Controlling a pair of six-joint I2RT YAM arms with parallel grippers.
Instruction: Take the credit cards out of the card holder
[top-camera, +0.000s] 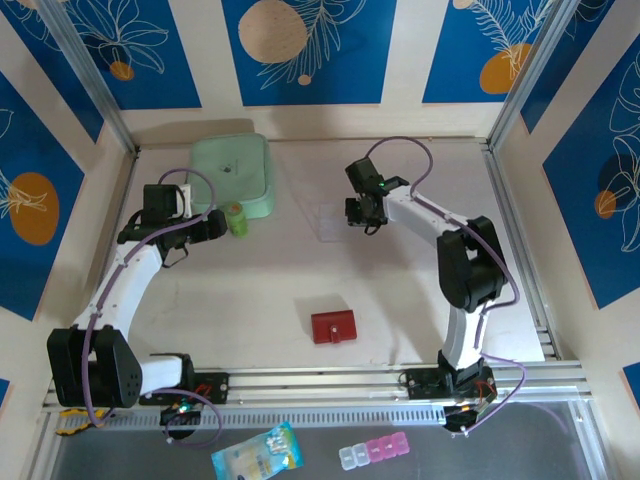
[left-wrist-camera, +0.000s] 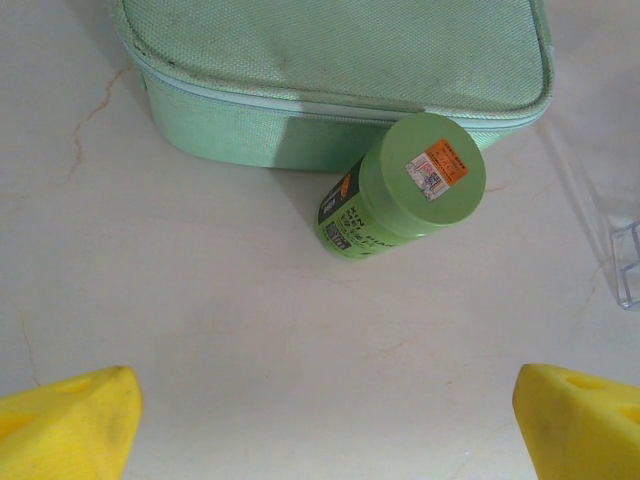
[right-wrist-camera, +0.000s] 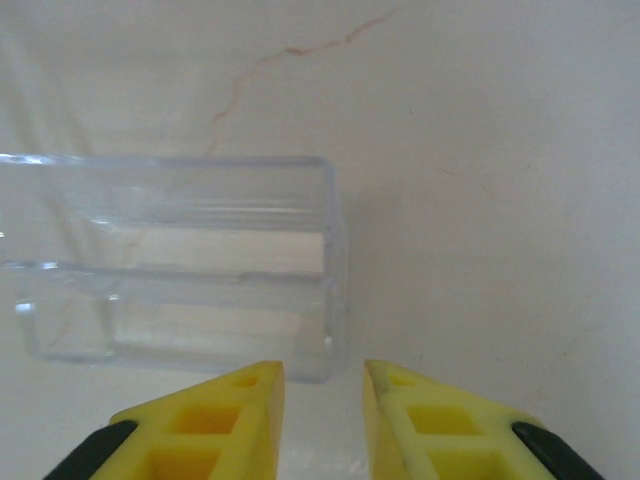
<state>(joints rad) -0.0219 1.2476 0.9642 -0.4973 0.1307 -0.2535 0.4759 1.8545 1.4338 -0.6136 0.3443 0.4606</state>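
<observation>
As the table (top-camera: 260, 290) is being read from the left, the left gripper (left-wrist-camera: 320, 420) is being held released, its yellow fingertips (left-wrist-camera: 70, 415) spread wide with nothing between them. It is being hovered near the green bottle (left-wrist-camera: 400, 190), which is standing just beside the mint-green pouch (left-wrist-camera: 340, 70). Neither item belongs to the task, so this arm is judged to be parked out of the way, not readied for a grasp.

Toward the middle, the card holder (top-camera: 333, 327) is lying on the near part of the table, apparently folded shut, between the two arm bases and well apart from both grippers. Whether the credit cards are inside it cannot be told.

Further right, a clear plastic box (right-wrist-camera: 180, 270) is resting on the table, and the right gripper (right-wrist-camera: 323, 400) is being moved quickly above the table by its right end, jaws slightly parted, nothing clamped between them. Pale tan bands are being seen through the box walls; whether these are cards or reflections cannot be told. The box is judged to be serving as a drop-off point, which would explain the gripper being positioned there and not at the wallet.
</observation>
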